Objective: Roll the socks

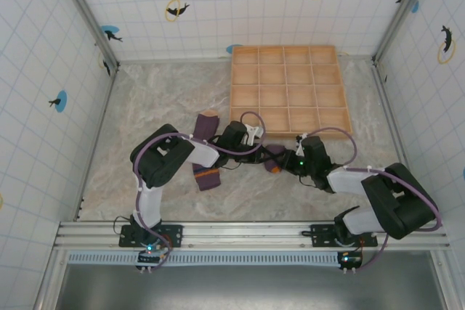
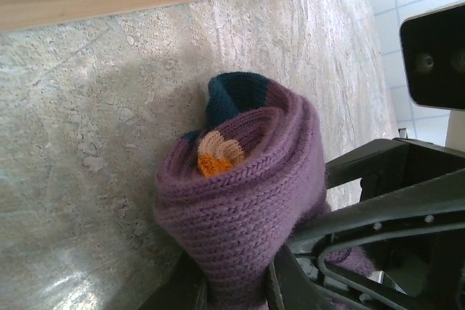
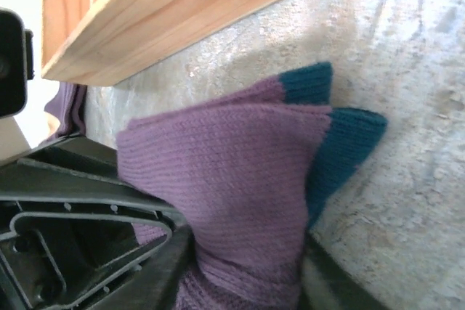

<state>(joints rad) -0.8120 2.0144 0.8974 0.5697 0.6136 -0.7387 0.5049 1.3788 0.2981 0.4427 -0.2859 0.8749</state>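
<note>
Fingers of left gripper [image 2: 234,284] pinch sock roll [image 2: 240,194], the roll bulging beyond the tips. Fingers of right gripper [image 3: 247,277] squeeze its teal-cuffed end [image 3: 247,165], cuffs fanning past the tips.

Overhead view: bright, even — faint soft shadows.
Left wrist: sock [image 2: 240,201] sharp; its shadow darkens the table [image 2: 80,150] leftward, glare bottom-left.
Right wrist: knit crisp, bottom edge dark — blurred.

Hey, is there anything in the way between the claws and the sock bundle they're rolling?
Nothing visible. The left claw is shut on the sock bundle, and the right claw pinches the same bundle near its teal cuff. The wooden tray lies beside it, not between.
</note>
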